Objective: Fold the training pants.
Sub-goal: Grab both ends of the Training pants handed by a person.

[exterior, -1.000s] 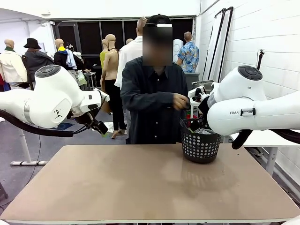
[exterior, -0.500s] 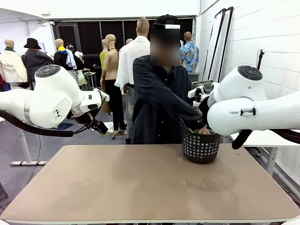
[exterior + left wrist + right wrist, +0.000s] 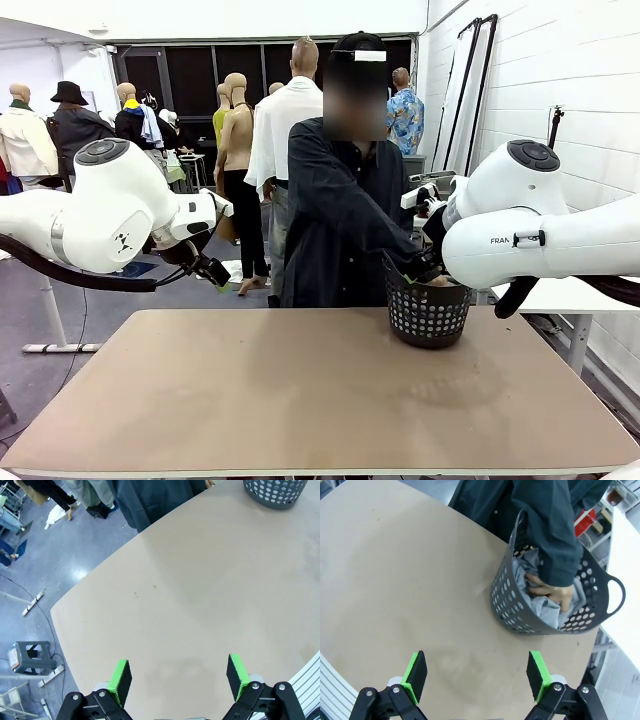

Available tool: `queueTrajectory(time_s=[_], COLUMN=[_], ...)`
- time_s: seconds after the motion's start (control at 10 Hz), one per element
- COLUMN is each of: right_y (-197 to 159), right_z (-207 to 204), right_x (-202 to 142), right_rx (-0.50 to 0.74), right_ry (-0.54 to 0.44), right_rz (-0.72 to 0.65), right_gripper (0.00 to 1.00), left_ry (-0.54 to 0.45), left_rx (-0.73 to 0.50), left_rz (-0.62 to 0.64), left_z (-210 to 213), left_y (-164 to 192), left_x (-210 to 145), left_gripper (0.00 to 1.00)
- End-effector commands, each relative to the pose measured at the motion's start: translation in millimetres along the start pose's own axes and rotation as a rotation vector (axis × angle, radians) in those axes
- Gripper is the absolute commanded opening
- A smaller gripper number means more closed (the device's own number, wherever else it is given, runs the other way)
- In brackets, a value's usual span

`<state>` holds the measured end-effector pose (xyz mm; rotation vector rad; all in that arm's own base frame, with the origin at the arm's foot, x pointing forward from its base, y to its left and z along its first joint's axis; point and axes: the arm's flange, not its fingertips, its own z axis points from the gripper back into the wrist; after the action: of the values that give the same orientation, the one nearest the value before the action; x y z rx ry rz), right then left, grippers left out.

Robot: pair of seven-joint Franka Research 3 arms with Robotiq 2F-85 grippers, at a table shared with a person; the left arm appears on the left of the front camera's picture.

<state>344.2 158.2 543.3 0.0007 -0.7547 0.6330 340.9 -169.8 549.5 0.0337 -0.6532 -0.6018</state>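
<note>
I'm seeing the left gripper (image 3: 178, 661) standing wide open at the bottom of its wrist frame, gripping nothing and hanging over the bare table (image 3: 200, 580). The right gripper (image 3: 477, 655) is likewise gaping open and empty above the tabletop. Farther out, at the right of that frame, the pants (image 3: 544, 611) are lying bunched inside the basket (image 3: 506, 600) (grey cloth, crumpled). The person's hand (image 3: 551, 591) is pressing into them, with the dark sleeve coming down from the top edge.
</note>
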Motion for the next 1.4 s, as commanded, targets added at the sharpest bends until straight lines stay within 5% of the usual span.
queueTrajectory(time_s=[0.0, 1.3], right_y=[0.4, 0.4], right_z=[-0.8, -0.8], right_x=[-0.7, -0.7], right_rx=[-0.004, -0.004], right_ry=[-0.005, -0.005], right_rz=[0.002, 0.002], right_gripper=[1.0, 1.0], left_ry=[-0.001, -0.001], left_rx=[-0.003, -0.003], left_rz=[-0.006, -0.006], left_z=[0.1, 0.1], left_y=[0.9, 0.9], left_x=[-0.1, -0.1], left_gripper=[1.0, 1.0])
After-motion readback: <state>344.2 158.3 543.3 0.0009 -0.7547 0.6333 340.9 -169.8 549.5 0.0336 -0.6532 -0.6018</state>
